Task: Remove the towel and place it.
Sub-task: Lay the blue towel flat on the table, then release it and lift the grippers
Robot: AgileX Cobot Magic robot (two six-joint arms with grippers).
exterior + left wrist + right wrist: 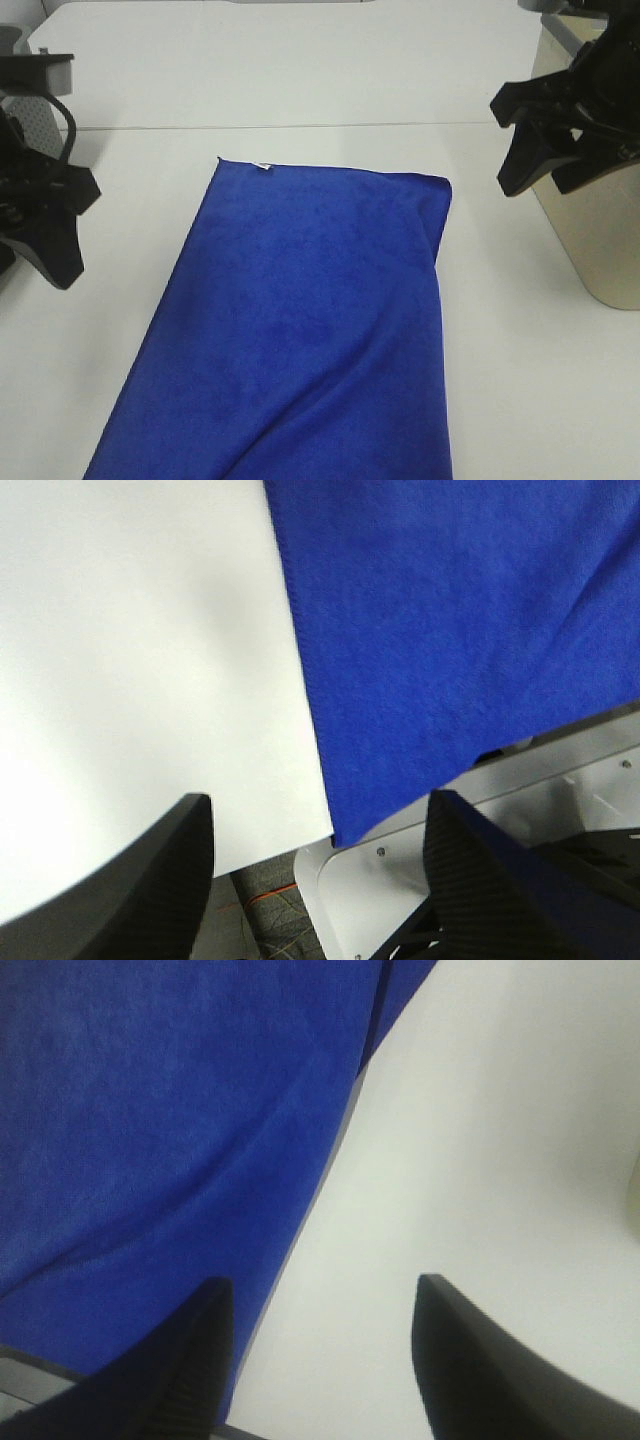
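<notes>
a large deep royal-blue rectangular plush towel is seen spread flat on the white table, between the two arms, with its length running from the far middle of the table toward the near edge. a small white tag is seen on its far short edge. a long soft crease is seen along the towel's right side. in the left wrist view the towel's near end is seen reaching the table's edge.

the left gripper is held above bare table beside the towel's left edge; its black claws are spread apart and nothing is gripped. the right gripper is held beside the towel's right edge, in front of a tall beige bin; its claws are likewise parted and nothing is held.
</notes>
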